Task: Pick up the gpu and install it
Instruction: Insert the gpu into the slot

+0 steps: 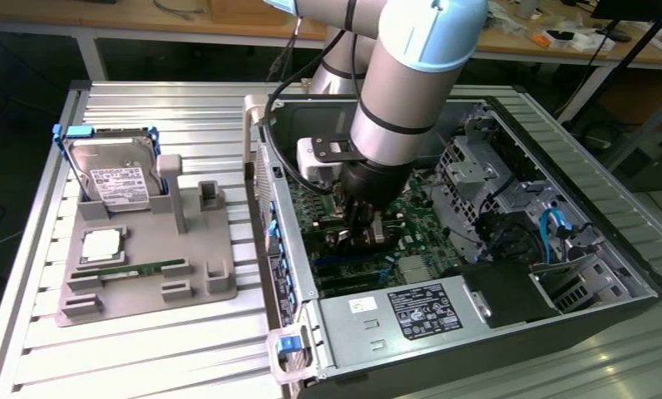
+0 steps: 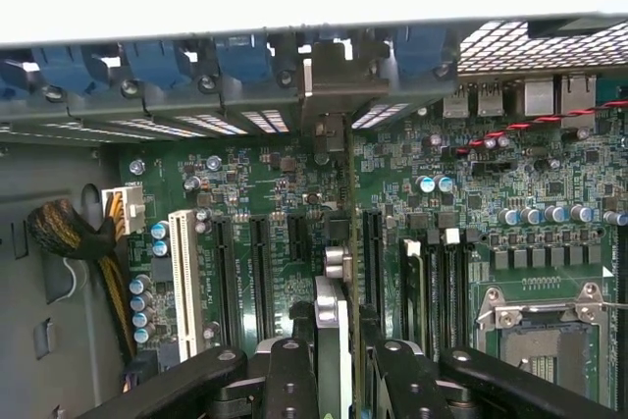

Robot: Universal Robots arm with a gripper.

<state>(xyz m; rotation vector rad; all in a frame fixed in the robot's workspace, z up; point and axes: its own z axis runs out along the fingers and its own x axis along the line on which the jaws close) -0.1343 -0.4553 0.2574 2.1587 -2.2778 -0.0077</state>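
Observation:
The gpu (image 2: 332,316) stands edge-on between my fingers in the wrist view, a thin card with a silver edge. It runs towards the case's rear wall, and its metal bracket (image 2: 329,95) sits at a rear slot opening. My gripper (image 2: 334,365) is shut on the card, with one black finger (image 2: 289,375) on each side. The card is low over the green motherboard (image 2: 442,233), in line with the black expansion slots (image 2: 260,277). I cannot tell whether it is seated. In the exterior view my gripper (image 1: 359,229) reaches down inside the open computer case (image 1: 597,224).
A white slot (image 2: 182,282) and a bundle of cables (image 2: 74,233) lie to one side of the card, and the CPU socket (image 2: 545,340) to the other. Blue clips (image 2: 147,61) line the rear wall. Outside the case, a grey fixture (image 1: 198,278) holds a hard drive (image 1: 115,179) and a RAM stick (image 1: 131,270).

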